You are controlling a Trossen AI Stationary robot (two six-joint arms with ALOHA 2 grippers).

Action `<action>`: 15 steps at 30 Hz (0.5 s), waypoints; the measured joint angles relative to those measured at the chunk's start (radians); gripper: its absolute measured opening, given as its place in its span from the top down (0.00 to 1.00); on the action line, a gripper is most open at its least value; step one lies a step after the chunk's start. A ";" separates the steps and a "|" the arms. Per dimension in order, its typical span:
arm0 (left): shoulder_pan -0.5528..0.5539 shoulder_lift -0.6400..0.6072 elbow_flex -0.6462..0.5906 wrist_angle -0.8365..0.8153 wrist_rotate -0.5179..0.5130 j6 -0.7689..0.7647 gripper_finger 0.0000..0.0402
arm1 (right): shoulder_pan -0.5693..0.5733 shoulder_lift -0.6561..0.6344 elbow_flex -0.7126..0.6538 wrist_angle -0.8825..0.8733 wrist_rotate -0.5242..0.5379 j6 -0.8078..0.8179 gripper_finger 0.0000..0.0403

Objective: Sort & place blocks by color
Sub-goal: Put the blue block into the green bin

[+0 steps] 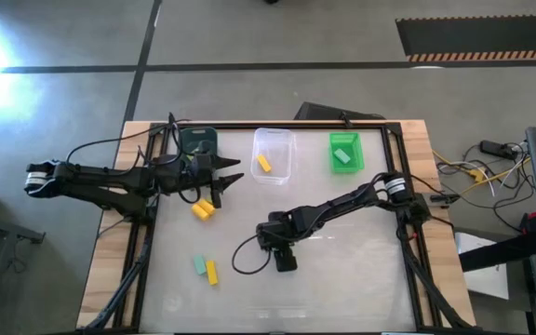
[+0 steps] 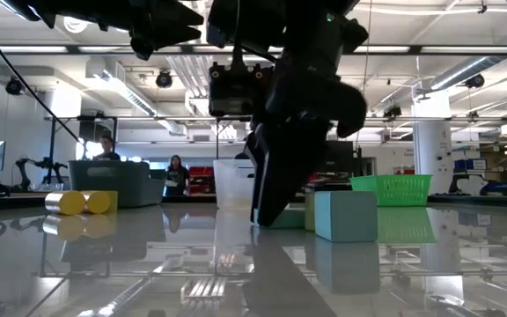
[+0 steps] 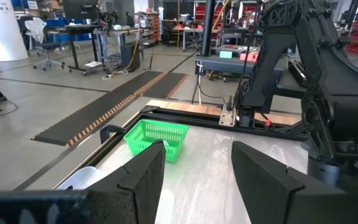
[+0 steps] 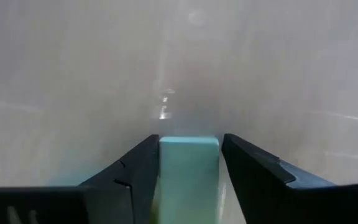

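Observation:
My right gripper (image 1: 285,259) is down at the table's middle, slanting in from the far right. A teal-mint block (image 4: 188,171) sits between its fingers. In the low view a teal-mint cube (image 2: 346,216) stands on the table right beside the dark fingers (image 2: 271,189). My left gripper (image 1: 226,179) hangs open and empty beside the dark teal bin (image 1: 198,142). Two yellow blocks (image 1: 202,209) lie near it. A teal-mint block (image 1: 198,265) and a yellow one (image 1: 212,273) lie toward the near left. My right gripper pinches the teal-mint block by its two opposite sides (image 4: 164,174) between both fingers. The block reaches back between them in the right wrist view. The fingers come from above, slanting down from the far right. The block's underside is on the table.
The clear bin (image 1: 274,154) holds a yellow block (image 1: 263,164). The bright green bin (image 1: 346,152) holds a mint block (image 1: 344,156). All three bins line the far edge. Black frame rails (image 1: 147,233) run along the table's sides. People stand in the room behind (image 2: 174,172).

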 joint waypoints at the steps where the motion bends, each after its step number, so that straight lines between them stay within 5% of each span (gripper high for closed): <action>1: 0.000 0.000 0.000 0.000 0.000 0.000 0.57 | -0.002 0.000 0.000 0.002 0.015 0.000 0.59; 6: 0.000 0.000 0.000 0.002 0.000 -0.002 0.57 | -0.005 0.000 0.000 0.005 0.036 -0.010 0.70; 15: 0.000 0.000 0.001 0.020 0.000 -0.002 0.57 | -0.005 0.000 0.000 0.007 0.057 -0.016 0.70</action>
